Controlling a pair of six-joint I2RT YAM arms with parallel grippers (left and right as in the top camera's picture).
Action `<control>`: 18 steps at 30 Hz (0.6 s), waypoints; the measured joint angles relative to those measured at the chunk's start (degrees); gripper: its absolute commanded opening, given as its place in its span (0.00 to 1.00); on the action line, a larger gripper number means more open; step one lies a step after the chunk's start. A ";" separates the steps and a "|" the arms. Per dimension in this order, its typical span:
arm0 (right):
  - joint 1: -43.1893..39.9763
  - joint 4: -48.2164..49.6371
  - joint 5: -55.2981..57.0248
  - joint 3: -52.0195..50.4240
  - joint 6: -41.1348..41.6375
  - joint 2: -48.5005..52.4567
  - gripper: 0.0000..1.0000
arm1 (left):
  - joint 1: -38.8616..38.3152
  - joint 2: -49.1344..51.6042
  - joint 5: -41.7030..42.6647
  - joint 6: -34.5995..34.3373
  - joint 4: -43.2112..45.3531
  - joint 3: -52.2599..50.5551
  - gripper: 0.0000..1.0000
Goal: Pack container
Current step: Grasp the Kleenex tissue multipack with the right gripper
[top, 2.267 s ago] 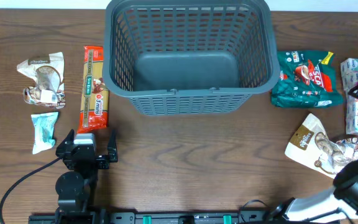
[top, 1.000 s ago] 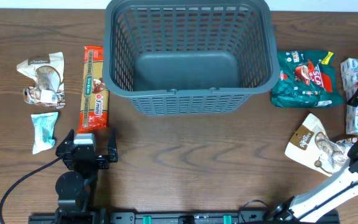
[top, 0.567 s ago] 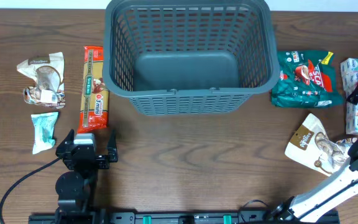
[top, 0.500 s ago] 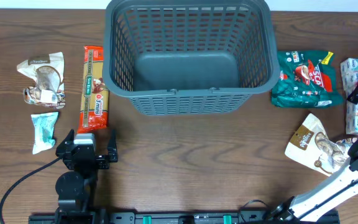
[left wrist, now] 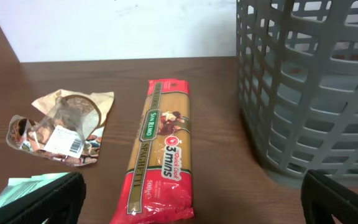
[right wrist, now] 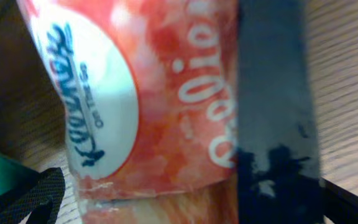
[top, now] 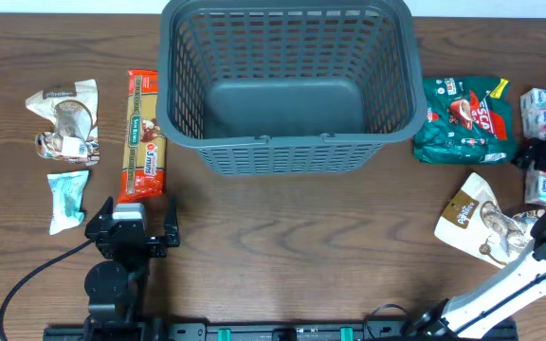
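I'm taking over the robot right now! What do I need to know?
Left tool: open, empty, by the near end of the pasta pack.
Right tool: open, jaws either side of the tissue pack, no grip yet.
Container: back middle of the table, nothing in it.
On its left: pasta pack, crumpled packet, teal packet. On its right: green bag, white bag, tissue pack.
Done: nothing packed.
Left: all six go in; the tissue pack looks likely first.

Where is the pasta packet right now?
Overhead, the pasta packet lies flat on the table left of the container, between it and a crumpled wrapper, its near end just ahead of the left claw.
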 measured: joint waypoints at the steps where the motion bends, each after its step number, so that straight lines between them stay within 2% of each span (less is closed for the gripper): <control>1: 0.00 -0.02 -0.15 -0.17 0.00 0.00 0.99 | 0.00 0.00 0.00 0.00 0.00 0.00 0.99; 9: 0.00 -0.09 -2.49 -0.26 0.22 0.00 0.99 | 0.00 0.00 0.00 0.00 0.00 0.00 0.99; 12: -0.07 0.13 -2.27 -0.26 1.31 0.00 0.92 | 0.00 0.00 0.00 0.00 0.00 0.00 0.99; 16: -0.46 0.33 -0.28 -0.26 4.59 0.00 0.90 | 0.00 0.00 0.00 0.00 0.00 0.00 0.99; 18: -0.87 0.33 1.36 -0.26 6.54 0.00 0.81 | 0.00 0.00 0.00 0.00 0.00 0.00 0.99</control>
